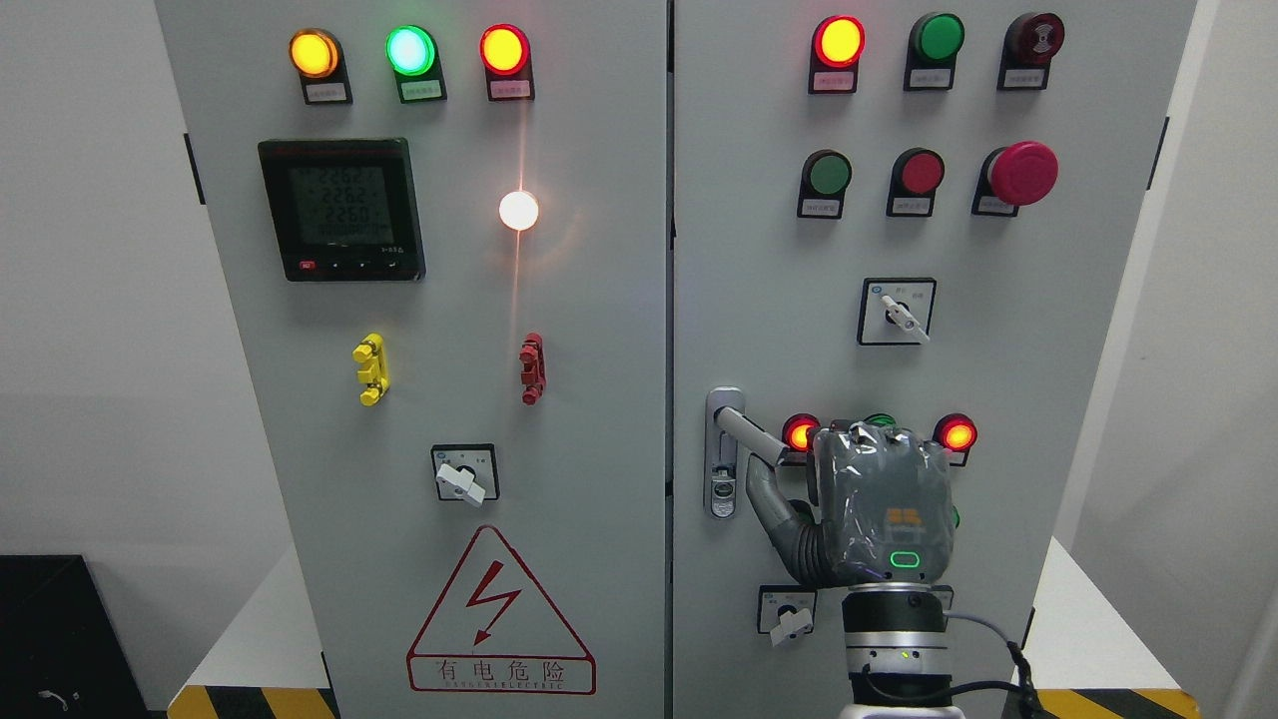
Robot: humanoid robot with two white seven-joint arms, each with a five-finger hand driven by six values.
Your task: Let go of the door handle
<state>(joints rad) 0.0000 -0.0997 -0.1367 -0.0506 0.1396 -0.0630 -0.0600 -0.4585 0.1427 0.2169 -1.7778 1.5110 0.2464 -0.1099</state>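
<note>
The right hand (879, 499) is raised in front of the right cabinet door (1038, 330), its back towards the camera, and its fingers (774, 499) seem to curl around the outer end of the silver door handle (744, 429), which sticks out from its lock plate near the left edge of that door. I judge that the release is not yet done, so the next move asks the fingers to uncurl and the hand to draw straight back without pulling the lever. The readable writing is the warning triangle (499, 614) on the left door, with "有电危险" under a lightning bolt; the small button labels are too small to read.
</note>
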